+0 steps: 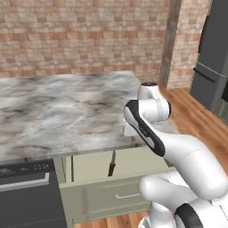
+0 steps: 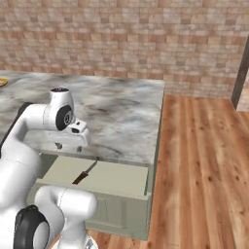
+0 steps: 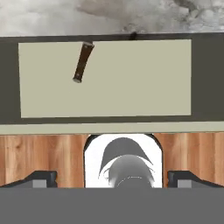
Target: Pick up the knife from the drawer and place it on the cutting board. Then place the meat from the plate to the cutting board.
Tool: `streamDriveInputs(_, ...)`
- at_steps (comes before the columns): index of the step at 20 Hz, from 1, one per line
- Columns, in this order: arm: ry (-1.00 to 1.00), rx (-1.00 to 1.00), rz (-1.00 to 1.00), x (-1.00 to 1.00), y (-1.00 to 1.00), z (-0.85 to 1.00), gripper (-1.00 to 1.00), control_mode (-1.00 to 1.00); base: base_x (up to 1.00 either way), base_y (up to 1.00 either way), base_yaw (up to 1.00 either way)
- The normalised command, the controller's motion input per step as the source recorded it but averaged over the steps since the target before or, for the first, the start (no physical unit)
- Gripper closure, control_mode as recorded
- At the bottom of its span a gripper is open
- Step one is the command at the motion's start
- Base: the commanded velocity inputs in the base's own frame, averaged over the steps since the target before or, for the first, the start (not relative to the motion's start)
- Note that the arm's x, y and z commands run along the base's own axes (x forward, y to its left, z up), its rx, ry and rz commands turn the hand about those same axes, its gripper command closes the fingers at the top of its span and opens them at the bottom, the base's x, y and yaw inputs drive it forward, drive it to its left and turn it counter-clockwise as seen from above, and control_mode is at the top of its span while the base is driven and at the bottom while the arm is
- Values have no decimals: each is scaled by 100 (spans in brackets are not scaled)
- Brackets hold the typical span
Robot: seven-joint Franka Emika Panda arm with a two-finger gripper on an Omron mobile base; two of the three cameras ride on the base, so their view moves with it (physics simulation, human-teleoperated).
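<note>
Pincer (image 3: 112, 178) spread wide above the open drawer (image 3: 105, 100), which holds the knife (image 3: 82, 62).

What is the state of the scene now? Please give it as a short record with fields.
drawer: pulled open under the marble counter
knife: lying in the drawer, handle toward the front, blade tip partly under the counter edge
gripper: open, above the drawer's front, holding nothing
plate: a yellow rim at the far left of the counter
floor: wooden boards
</note>
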Motion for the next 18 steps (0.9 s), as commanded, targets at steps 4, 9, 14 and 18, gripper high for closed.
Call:
streamDriveInputs(4,25,7,1,0,1,-52,-100,-100,0,0,0)
streamDriveInputs(9,10,1,6,-4,6,-46,-100,-100,0,0,0)
streamDriveInputs(14,0,2,4,-10,21,-24,-100,-100,0,0,0)
streamDriveInputs(18,3,2,2,-5,28,-20,-100,-100,0,0,0)
